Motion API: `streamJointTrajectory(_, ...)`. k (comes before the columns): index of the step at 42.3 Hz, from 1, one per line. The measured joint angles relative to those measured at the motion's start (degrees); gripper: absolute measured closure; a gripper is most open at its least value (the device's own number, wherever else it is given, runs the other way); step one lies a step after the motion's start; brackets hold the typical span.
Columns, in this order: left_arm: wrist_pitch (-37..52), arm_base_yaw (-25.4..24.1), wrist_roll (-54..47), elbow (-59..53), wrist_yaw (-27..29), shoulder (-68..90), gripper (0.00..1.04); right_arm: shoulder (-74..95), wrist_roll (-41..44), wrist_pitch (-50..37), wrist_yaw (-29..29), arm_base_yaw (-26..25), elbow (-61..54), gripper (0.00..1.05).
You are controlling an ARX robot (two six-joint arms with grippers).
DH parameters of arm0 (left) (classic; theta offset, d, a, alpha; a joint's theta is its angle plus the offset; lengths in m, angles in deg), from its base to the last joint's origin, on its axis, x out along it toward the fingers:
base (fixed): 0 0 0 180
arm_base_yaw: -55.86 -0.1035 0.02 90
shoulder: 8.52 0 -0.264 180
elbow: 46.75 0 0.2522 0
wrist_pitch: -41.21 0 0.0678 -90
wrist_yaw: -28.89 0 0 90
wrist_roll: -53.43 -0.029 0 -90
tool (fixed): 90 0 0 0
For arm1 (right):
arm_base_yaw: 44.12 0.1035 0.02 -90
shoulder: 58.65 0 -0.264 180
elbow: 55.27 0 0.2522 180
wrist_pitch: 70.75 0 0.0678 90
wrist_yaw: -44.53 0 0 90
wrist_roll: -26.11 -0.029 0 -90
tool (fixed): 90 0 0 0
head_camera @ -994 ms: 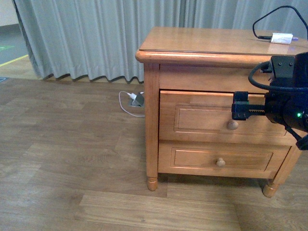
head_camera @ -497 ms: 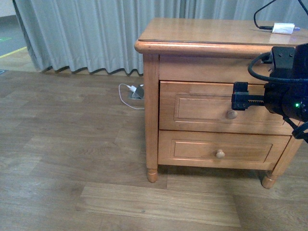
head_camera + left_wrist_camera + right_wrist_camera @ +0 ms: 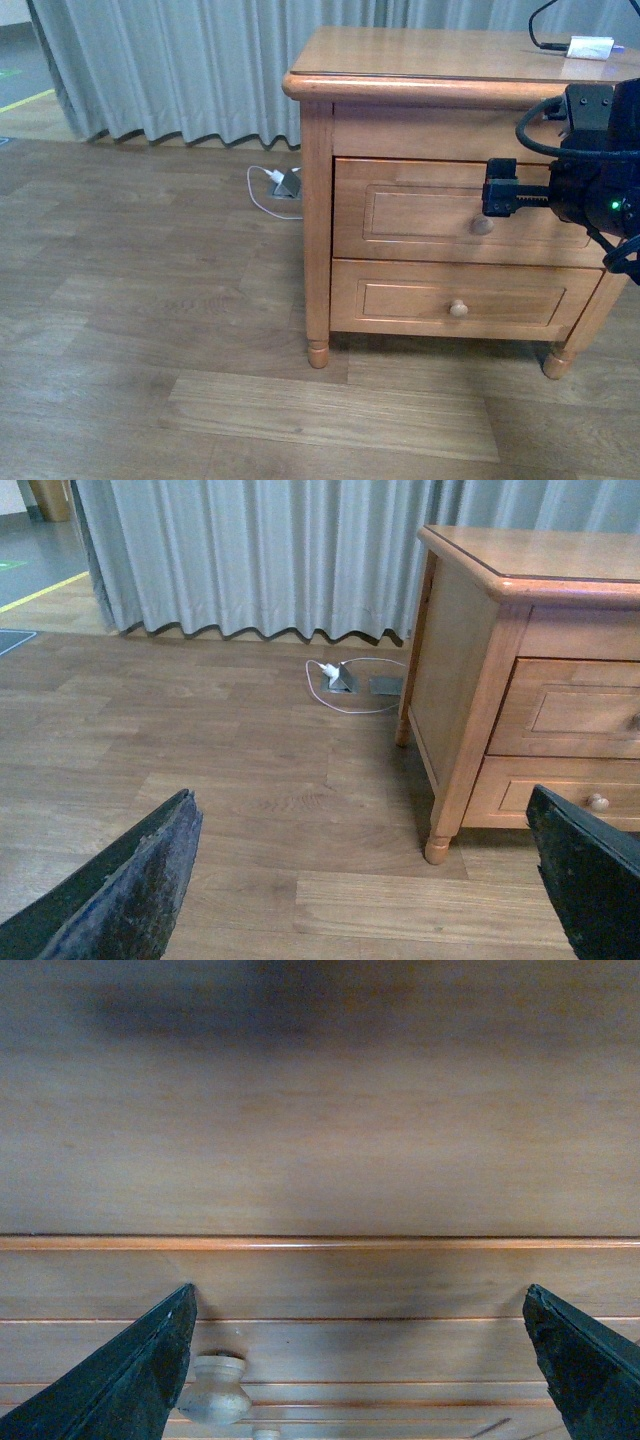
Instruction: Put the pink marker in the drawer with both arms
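The drawer (image 3: 420,212) is the upper one of the wooden nightstand (image 3: 430,70), and its front looks shut. Its round knob (image 3: 483,226) sits just below my right gripper (image 3: 500,190), which is open and empty close in front of the drawer front. In the right wrist view the drawer front (image 3: 360,1280) fills the picture. There the knob (image 3: 215,1388) lies beside one finger of the right gripper (image 3: 360,1295), not between the jaws. My left gripper (image 3: 360,800) is open and empty above the floor, left of the nightstand (image 3: 470,680). The pink marker does not show clearly.
A white adapter (image 3: 588,47) with a black cable lies at the back right of the nightstand top. The lower drawer has a smaller knob (image 3: 458,309). A charger with a white cable (image 3: 285,183) lies on the wooden floor by the grey curtain (image 3: 180,70).
The whole front view has shifted, so the nightstand sits higher in the picture. My right gripper keeps its place just above the knob. Nothing was grasped or let go.
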Motion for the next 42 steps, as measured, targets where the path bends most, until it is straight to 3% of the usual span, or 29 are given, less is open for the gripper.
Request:
streamJointTrajectory(9,0.0,0.0,0.0,0.0,0.0,0.0,0.06,-12.6,-1.5,2.0,-0.1,0.0,-10.3,0.08)
streamJointTrajectory(15,0.0,0.0,0.0,0.0,0.0,0.0,0.06,-28.2,-3.2,10.6,1.6,-0.1,-19.7,0.08)
streamJointTrajectory(23,0.0,0.0,0.0,0.0,0.0,0.0,0.06,-56.8,-4.2,33.6,7.4,-0.3,-28.5,0.08)
streamJointTrajectory(30,0.0,0.0,0.0,0.0,0.0,0.0,0.06,-79.1,-4.8,56.2,12.1,-0.2,-29.6,0.08)
streamJointTrajectory(33,0.0,0.0,0.0,0.0,0.0,0.0,0.06,-83.8,-4.9,61.7,11.6,0.5,-29.6,0.08)
streamJointTrajectory(41,0.0,0.0,0.0,0.0,0.0,0.0,0.06,-86.2,-4.9,63.4,11.6,0.9,-29.5,0.08)
streamJointTrajectory(42,0.0,0.0,0.0,0.0,0.0,0.0,0.06,-86.4,-4.3,61.2,9.5,1.3,-30.6,0.10)
